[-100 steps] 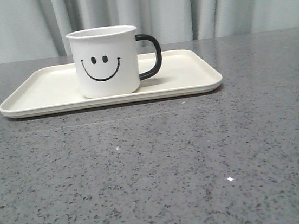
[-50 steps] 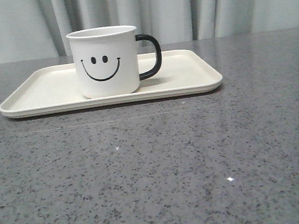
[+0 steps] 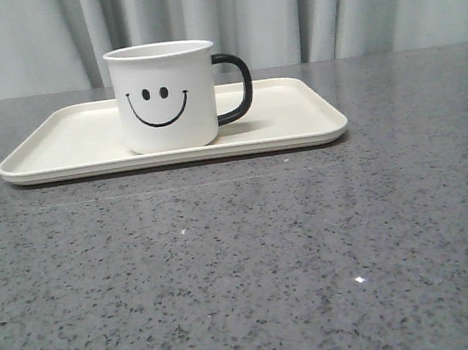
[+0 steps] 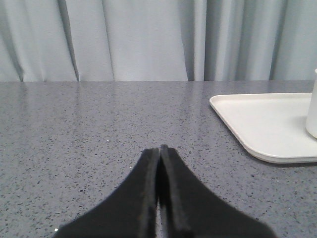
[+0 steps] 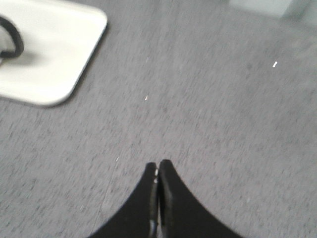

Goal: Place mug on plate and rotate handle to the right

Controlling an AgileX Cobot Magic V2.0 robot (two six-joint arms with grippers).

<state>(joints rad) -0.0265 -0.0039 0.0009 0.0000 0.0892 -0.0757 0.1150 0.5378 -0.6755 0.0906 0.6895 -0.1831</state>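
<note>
Left gripper point(image 4: 159, 148): jaws pressed together, holding nothing, low over bare bench point(image 4: 99, 129), with the plate point(image 4: 262, 119) off to one side. Right gripper point(image 5: 158, 164): jaws likewise closed and empty, above the bench well clear of the plate's rounded corner; that view is blurred. Neither arm shows in the front view. Mug point(image 3: 165, 96) stands upright on the plate point(image 3: 67, 140), roughly mid-tray, smiley facing the camera, handle point(image 3: 238, 85) pointing right. Grey curtain point(image 3: 282, 11) behind.
</note>
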